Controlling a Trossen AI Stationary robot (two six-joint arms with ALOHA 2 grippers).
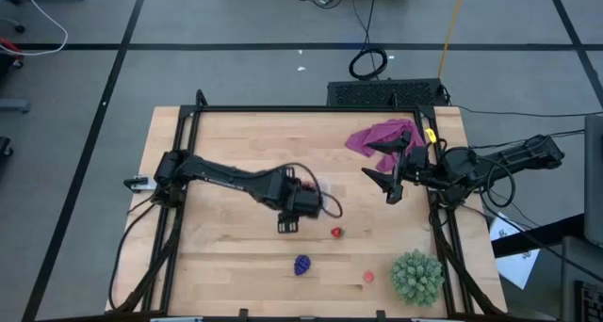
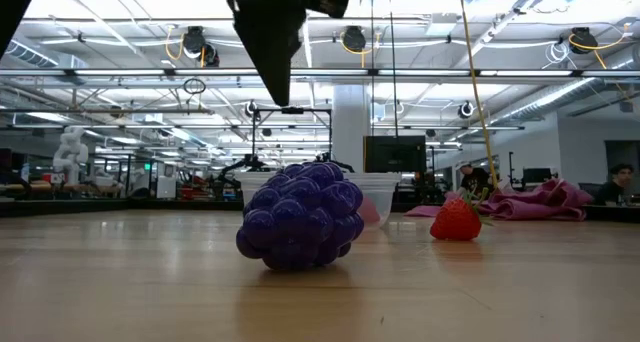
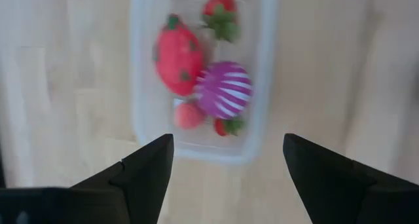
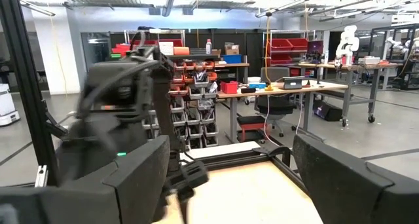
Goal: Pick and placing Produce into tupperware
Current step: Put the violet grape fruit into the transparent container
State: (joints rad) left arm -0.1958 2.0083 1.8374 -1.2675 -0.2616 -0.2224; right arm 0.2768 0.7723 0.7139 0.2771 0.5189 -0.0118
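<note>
Jaws on both arms stand wide apart and hold nothing. Seen from its own wrist camera, the left gripper (image 3: 222,165) hangs over the clear box (image 3: 141,93), which already holds several pieces of toy fruit (image 3: 177,57): red strawberry-like ones and a purple-and-white striped ball. From above, this gripper (image 1: 290,223) sits near the middle of the table (image 1: 217,275), and its body hides the box there.

Three pieces lie loose on the wood: a strawberry (image 1: 336,233) just beside the left gripper, a purple berry cluster (image 1: 301,265) nearer the front edge, and a small pinkish bit (image 1: 368,277) further right. The strawberry looks like the natural next pick. To do it well, I would lift clear of the box rim first, line the open jaws up so the strawberry sits between them, then lower straight down and close gently, since a small rounded toy can squirt sideways.

The right gripper (image 1: 394,183) waits, raised, at the table's right side beside a crumpled magenta cloth (image 1: 382,134). A big green spiky ball (image 1: 416,275) sits close to the pinkish bit and may crowd a reach for it; nothing blocks the strawberry or the berry cluster
</note>
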